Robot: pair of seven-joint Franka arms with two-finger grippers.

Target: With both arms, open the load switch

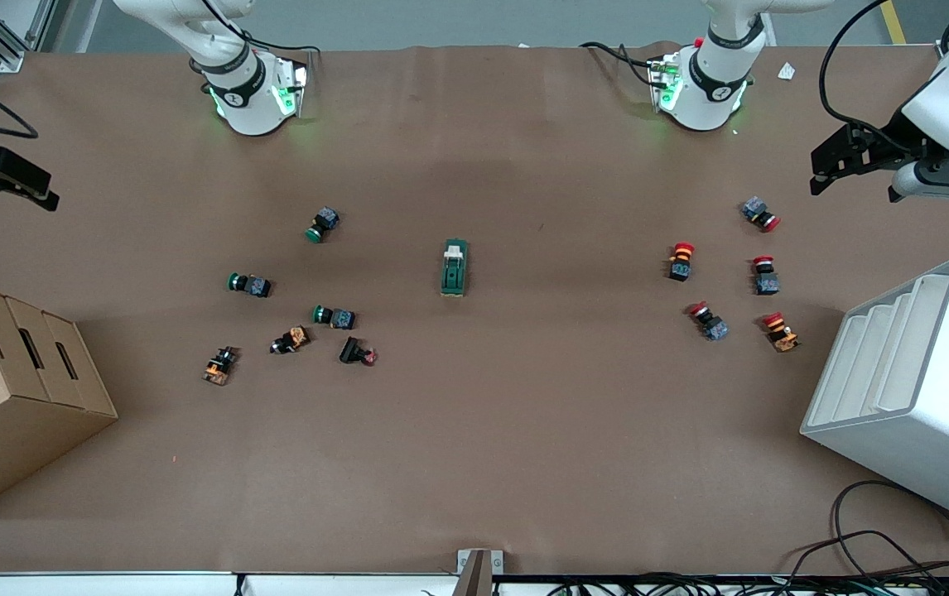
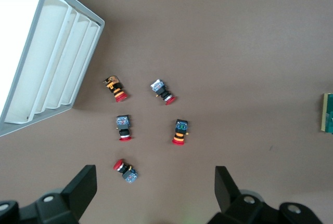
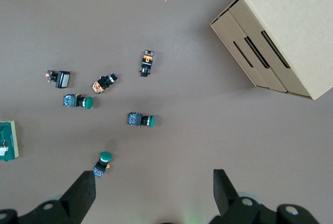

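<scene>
The load switch (image 1: 455, 267), a dark green oblong block with a white lever piece, lies on the brown table midway between the two arms. Only part of it shows in the left wrist view (image 2: 328, 112) and in the right wrist view (image 3: 8, 141). My left gripper (image 1: 835, 165) hangs open over the left arm's end of the table, above the red push buttons, with nothing between its fingers (image 2: 154, 180). My right gripper (image 1: 23, 186) hangs open over the right arm's end, above the green push buttons, and it too holds nothing (image 3: 153, 182).
Several red push buttons (image 1: 723, 281) lie toward the left arm's end, and several green and mixed buttons (image 1: 292, 306) toward the right arm's end. A cardboard box (image 1: 11, 381) and a white slotted bin (image 1: 913, 389) stand at the table's two ends.
</scene>
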